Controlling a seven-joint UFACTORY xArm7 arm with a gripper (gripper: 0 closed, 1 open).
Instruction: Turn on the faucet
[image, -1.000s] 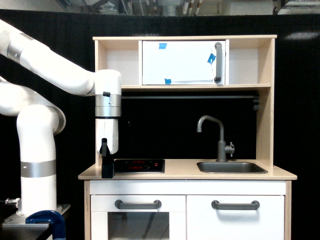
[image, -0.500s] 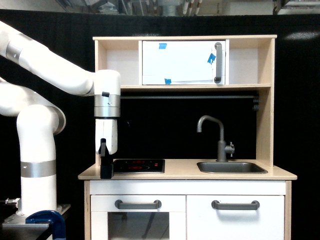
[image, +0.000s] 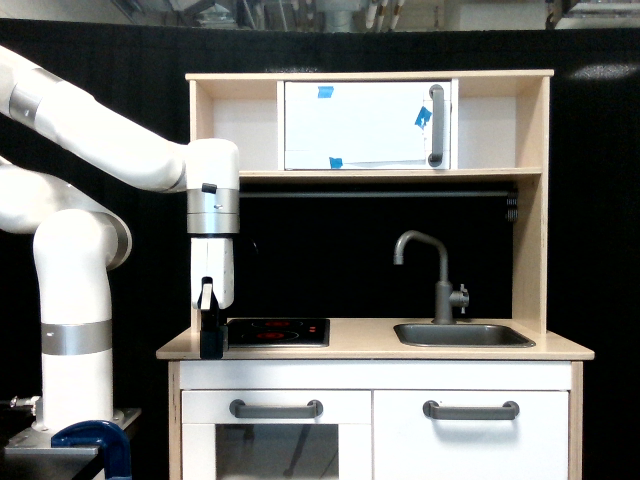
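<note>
Black curtain backs a toy kitchen with a pale wood worktop (image: 370, 345). At the exterior view's left end my end effector (image: 211, 345) hangs straight down at the worktop's edge, just beside the hob (image: 278, 331); whether its jaws are parted I cannot tell. Well to the right, the faucet (image: 437, 275) stands upright behind the sink (image: 462, 335), untouched, its small knob on the right side.
</note>
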